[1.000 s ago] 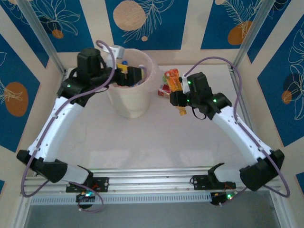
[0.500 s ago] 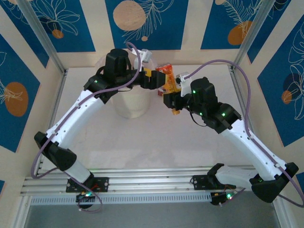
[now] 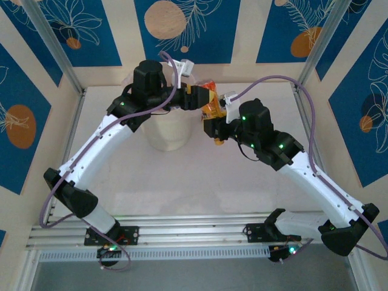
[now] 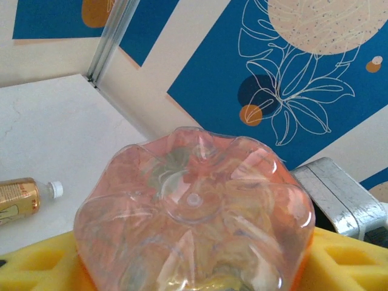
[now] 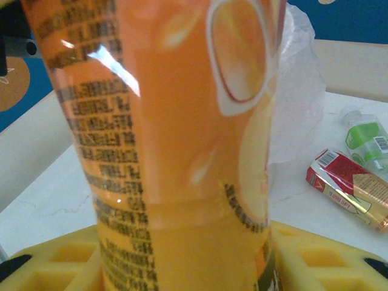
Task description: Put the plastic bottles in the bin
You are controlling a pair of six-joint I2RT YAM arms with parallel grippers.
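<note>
In the overhead view the bin (image 3: 165, 134), left of centre, is mostly hidden under the left arm. The left gripper (image 3: 195, 97) clasps the base of the orange bottle (image 3: 210, 104) between its yellow pads (image 4: 36, 270), in the air just right of the bin's rim, and the right gripper (image 3: 213, 126), lower right, is clamped on the same bottle's body. A brown bottle (image 4: 24, 197) is cut off at the left wrist view's left edge; right of the looming label in the right wrist view lie crumpled white plastic (image 5: 297, 79), a green-labelled bottle (image 5: 364, 136) and a red carton (image 5: 345, 182), the last two clipped by the frame.
</note>
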